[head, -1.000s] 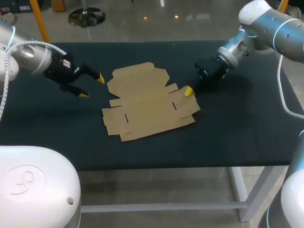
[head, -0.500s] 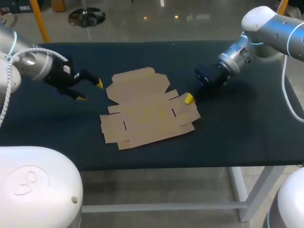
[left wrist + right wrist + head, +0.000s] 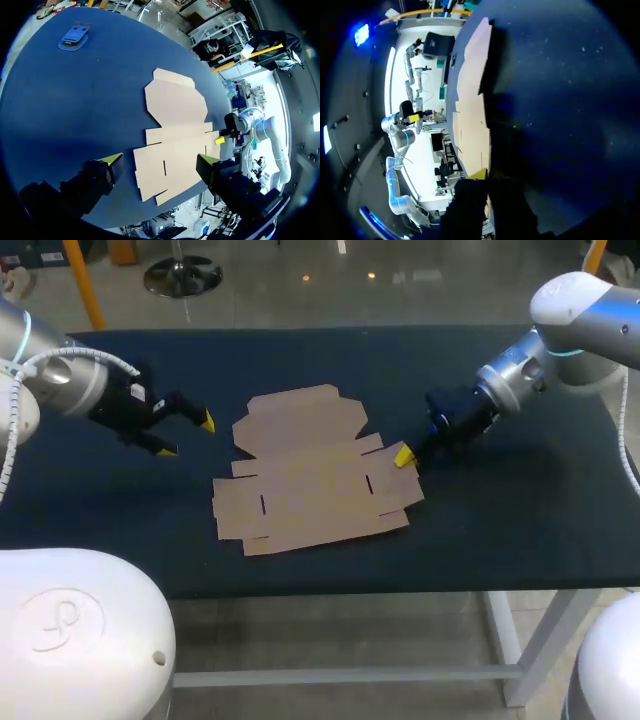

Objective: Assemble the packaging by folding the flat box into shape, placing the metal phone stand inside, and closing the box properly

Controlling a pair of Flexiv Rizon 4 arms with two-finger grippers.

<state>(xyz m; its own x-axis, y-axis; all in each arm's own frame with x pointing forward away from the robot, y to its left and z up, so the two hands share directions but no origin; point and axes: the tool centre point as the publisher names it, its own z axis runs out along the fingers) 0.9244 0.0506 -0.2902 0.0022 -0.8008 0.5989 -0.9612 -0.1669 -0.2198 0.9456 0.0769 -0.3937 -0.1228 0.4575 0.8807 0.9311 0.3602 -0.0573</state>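
Cardboard box (image 3: pixel 315 480) flat, right arm (image 3: pixel 510 382) low (left jaws wide)

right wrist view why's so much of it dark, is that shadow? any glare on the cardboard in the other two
Right wrist view: the dark body of the right gripper and a shadow beside the flat box darken the table; the cardboard catches light. Head view: box evenly lit, no glare. Left wrist view: cardboard bright but not washed out, table dimmer near the left gripper.
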